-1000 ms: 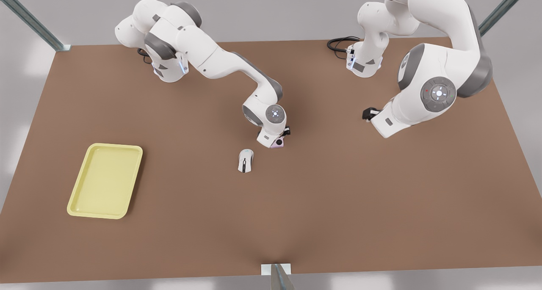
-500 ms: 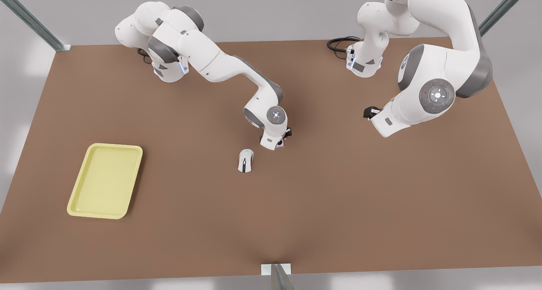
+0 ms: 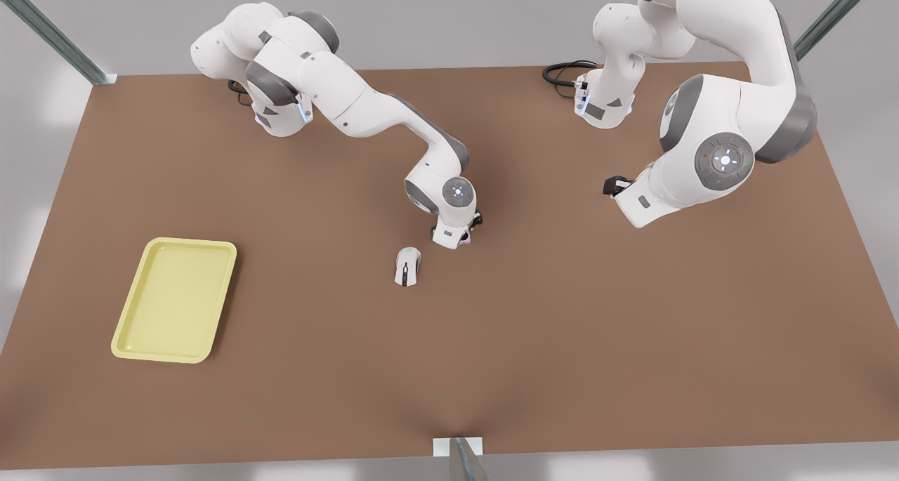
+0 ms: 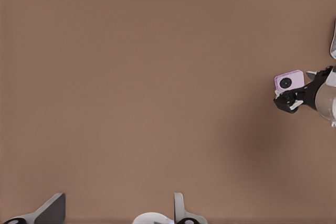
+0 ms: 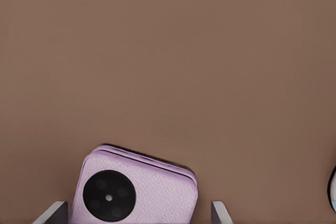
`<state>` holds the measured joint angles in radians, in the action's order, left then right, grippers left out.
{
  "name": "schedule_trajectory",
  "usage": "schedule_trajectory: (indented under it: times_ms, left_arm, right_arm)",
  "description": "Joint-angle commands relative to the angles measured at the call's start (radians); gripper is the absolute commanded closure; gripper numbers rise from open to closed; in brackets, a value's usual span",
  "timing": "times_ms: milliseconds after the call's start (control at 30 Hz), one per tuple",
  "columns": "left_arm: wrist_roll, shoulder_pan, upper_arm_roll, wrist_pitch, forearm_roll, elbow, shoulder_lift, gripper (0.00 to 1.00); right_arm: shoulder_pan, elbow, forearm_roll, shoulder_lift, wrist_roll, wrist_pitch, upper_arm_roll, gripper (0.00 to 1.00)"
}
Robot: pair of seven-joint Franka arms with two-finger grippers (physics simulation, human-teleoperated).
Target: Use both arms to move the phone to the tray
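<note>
The pale pink phone (image 5: 139,190) lies flat on the brown table, one black camera circle facing up. My right gripper (image 3: 466,232) hangs low right over it, open, with its fingers (image 5: 52,212) either side of the phone and gaps between. In the front view just a pink sliver of the phone (image 3: 463,241) peeks out under that gripper. The left wrist view sees the phone (image 4: 289,81) and the right gripper (image 4: 292,99) from far off. My left gripper (image 3: 612,185) waits open above bare table at the front view's right. The yellow tray (image 3: 175,300) lies empty at the front view's left.
A white computer mouse (image 3: 407,265) lies close to the phone, toward the tray side. Black cables (image 3: 562,70) curl by the arm base at the back. Metal frame posts (image 3: 460,460) stand at the table's edges.
My right gripper has come down over the phone, hiding most of it in the front view. The left arm has barely shifted.
</note>
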<state>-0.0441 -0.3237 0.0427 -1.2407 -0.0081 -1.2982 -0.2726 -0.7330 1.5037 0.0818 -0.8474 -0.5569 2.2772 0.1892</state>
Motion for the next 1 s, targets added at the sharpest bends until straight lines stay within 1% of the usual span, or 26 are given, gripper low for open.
schedule_trajectory:
  times_ms: [0,567,633,767,800,833,967]
  left_arm:
    - [0.009,0.000,0.000,0.001,0.000,0.000,0.001,0.00]
    - [0.007,0.000,0.000,0.003,0.000,0.000,0.001,0.00]
    - [0.009,0.000,0.000,0.003,0.000,0.000,0.001,0.00]
    - [0.007,0.000,0.000,0.003,0.000,0.000,0.001,0.00]
    - [0.006,0.000,0.000,0.003,0.000,0.000,0.001,0.00]
    - [0.006,0.000,0.000,0.003,0.000,0.000,0.001,0.00]
    - [0.009,0.000,0.000,0.003,0.000,0.000,0.000,0.00]
  right_arm:
    - [0.000,-0.002,-0.001,0.001,0.041,0.001,0.001,0.00]
    - [-0.016,0.001,-0.007,0.001,0.031,0.001,0.001,0.00]
    - [-0.014,0.003,-0.007,0.001,0.031,0.001,0.001,0.06]
    - [-0.014,0.001,-0.004,-0.010,0.032,0.004,0.001,0.05]
    - [-0.014,0.001,-0.004,-0.010,0.032,0.004,0.001,0.07]
    - [-0.014,0.000,-0.002,-0.010,0.032,0.002,0.001,0.11]
    - [-0.014,-0.003,-0.004,-0.007,0.032,0.002,0.001,0.11]
